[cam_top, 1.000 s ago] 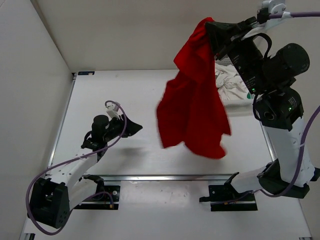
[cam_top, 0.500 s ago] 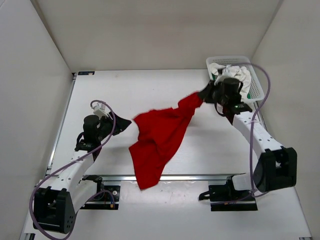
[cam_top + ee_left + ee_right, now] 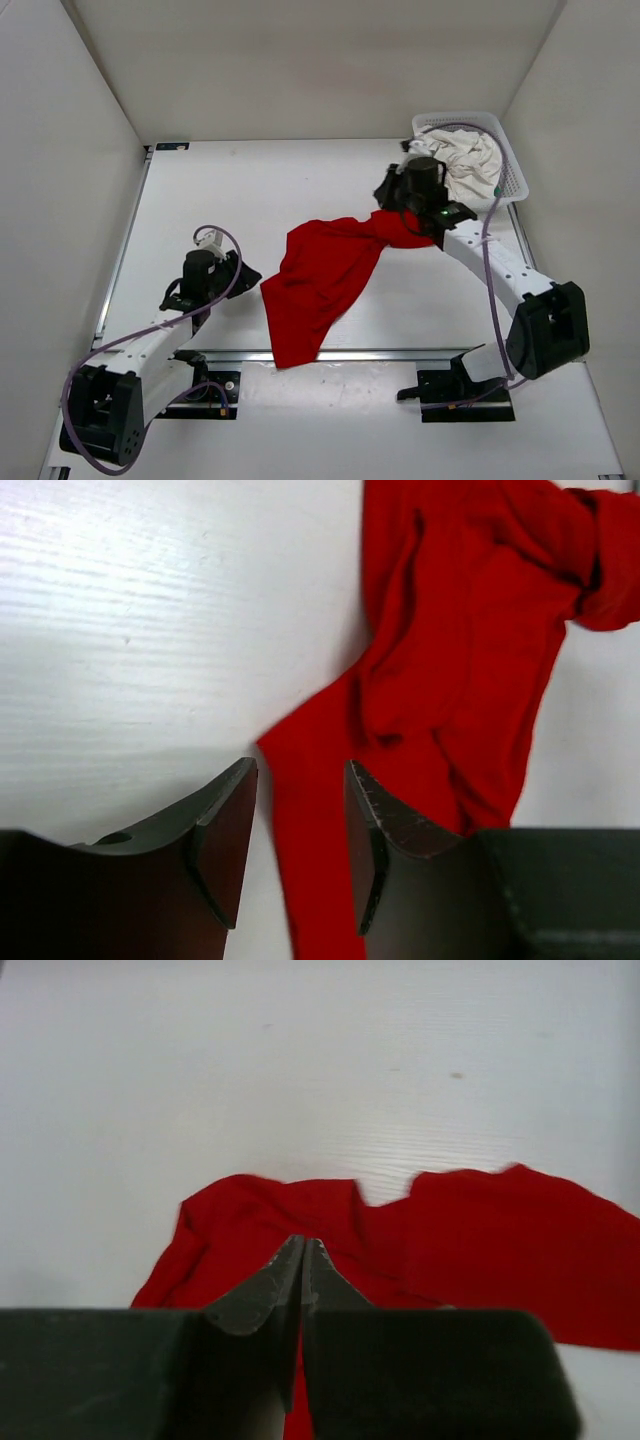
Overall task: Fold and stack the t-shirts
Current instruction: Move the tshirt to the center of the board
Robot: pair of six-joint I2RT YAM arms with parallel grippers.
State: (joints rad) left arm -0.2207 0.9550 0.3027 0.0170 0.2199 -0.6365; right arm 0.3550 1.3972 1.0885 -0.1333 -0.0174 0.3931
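Observation:
The red t-shirt [image 3: 325, 275] lies crumpled on the table, stretched from the middle toward the near edge. Its far right end lies bunched under my right gripper [image 3: 385, 192]. In the right wrist view the jaws of that gripper [image 3: 303, 1242] stand almost together, with a strip of red cloth [image 3: 480, 1240] showing in the slit between them. My left gripper [image 3: 250, 272] is open at the shirt's left edge. In the left wrist view a fold of red cloth [image 3: 470, 630] runs under the gap of that gripper [image 3: 300, 770], ungripped. A white t-shirt [image 3: 470, 160] fills the basket.
The white mesh basket [image 3: 512, 170] stands at the far right corner, just behind my right arm. White walls close in the table on the left, back and right. A metal rail [image 3: 400, 354] runs along the near edge, with the shirt's lowest tip hanging over it.
My right arm came down from high above the table and laid the hanging red shirt down crumpled. My left gripper shifted a little toward the near edge.

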